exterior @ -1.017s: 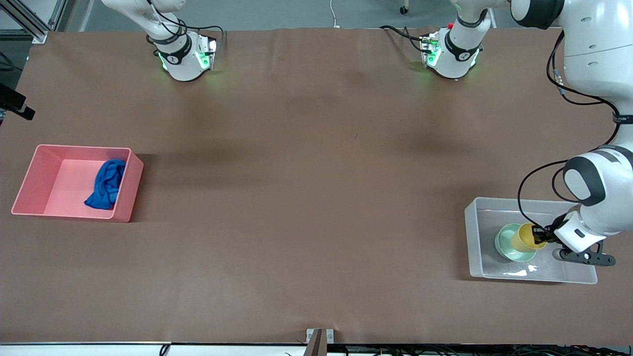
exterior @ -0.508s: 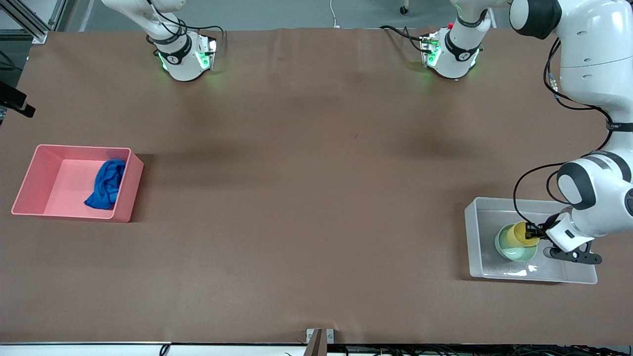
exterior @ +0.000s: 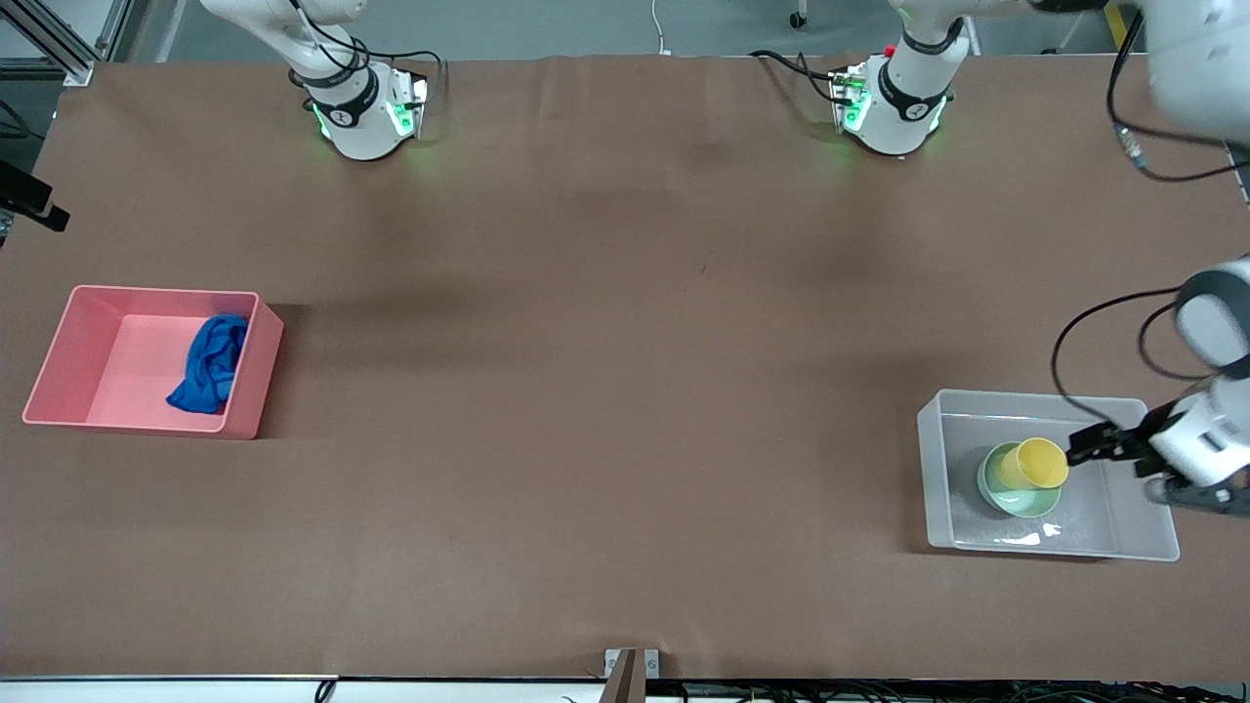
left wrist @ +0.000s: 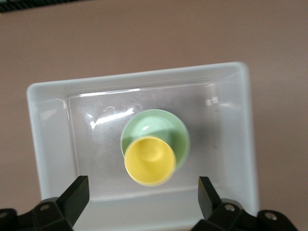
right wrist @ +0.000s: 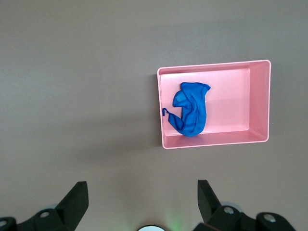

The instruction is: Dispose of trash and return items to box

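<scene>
The yellow cup (exterior: pixel 1033 463) stands in the mint-green bowl (exterior: pixel 1016 491) inside the clear tub (exterior: pixel 935 459) at the left arm's end of the table. My left gripper (exterior: pixel 1086 448) is open and empty over the tub, well above the cup and apart from it. In the left wrist view the cup (left wrist: pixel 149 160) sits in the bowl (left wrist: pixel 154 126) in the tub (left wrist: pixel 48 144), between my open left gripper's (left wrist: pixel 142 183) fingers but below them. The blue rag (exterior: pixel 209 364) lies in the pink bin (exterior: pixel 59 337). My right gripper (right wrist: pixel 142 185) waits open, high over the table.
In the right wrist view the pink bin (right wrist: pixel 260 101) holds the rag (right wrist: pixel 192 109), its string over the wall. Both arm bases (exterior: pixel 363 109) (exterior: pixel 891 103) stand along the table edge farthest from the front camera. The left arm's cable (exterior: pixel 1074 337) hangs above the tub.
My left gripper let go of the yellow cup, opened and rose nearly straight up. The cup now stands free in the bowl. The right arm has not moved.
</scene>
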Tool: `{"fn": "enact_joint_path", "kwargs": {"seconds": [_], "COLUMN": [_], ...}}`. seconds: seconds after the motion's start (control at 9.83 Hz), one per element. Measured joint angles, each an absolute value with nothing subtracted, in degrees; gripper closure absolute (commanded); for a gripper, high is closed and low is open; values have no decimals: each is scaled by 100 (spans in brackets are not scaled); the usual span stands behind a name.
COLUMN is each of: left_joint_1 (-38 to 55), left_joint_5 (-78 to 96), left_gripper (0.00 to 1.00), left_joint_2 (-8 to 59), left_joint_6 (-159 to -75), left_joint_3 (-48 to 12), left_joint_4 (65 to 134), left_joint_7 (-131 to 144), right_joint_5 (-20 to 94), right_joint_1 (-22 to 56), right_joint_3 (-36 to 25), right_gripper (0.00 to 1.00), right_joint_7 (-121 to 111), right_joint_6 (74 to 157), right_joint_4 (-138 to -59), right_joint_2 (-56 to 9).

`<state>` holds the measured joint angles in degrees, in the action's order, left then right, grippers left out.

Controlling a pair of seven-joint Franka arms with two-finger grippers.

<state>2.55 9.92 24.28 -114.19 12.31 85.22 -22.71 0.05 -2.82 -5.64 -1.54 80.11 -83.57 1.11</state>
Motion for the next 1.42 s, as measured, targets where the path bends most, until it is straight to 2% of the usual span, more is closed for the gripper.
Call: {"fn": "enact_joint_path", "kwargs": {"seconds": [0.31, 0.51, 0.71, 0.92, 1.22, 1.42], "left_joint_1": [319, 346, 344, 344, 303, 298], "left_joint_5": [112, 48, 47, 47, 47, 47], "left_gripper": [2, 0, 0, 0, 0, 0], "left_joint_2": [864, -228, -802, -810, -238, -58], "left_joint_6": [-9935, -9638, -9435, -9387, -8646, -8529], "left_joint_3": [389, 72, -31, -87, -88, -88], "left_joint_4": [8740, 9396, 9702, 9481, 8514, 8364], "left_joint_7": [-839, -243, -176, -172, -163, -154], "right_joint_5": [3, 3, 3, 3, 3, 3], "right_joint_1": [-290, -301, -308, -312, -314, -315], "right_joint_3": [-567, -570, -569, -568, -568, -570], "right_gripper": [0, 0, 0, 0, 0, 0], "right_joint_7": [-154, -155, -156, -156, -157, -157], "right_joint_6": [8008, 8007, 8007, 8006, 8005, 8005], "right_joint_4": [-8355, -8354, -8353, -8354, -8354, -8354], "right_joint_2": [106, 103, 103, 103, 103, 103]}}
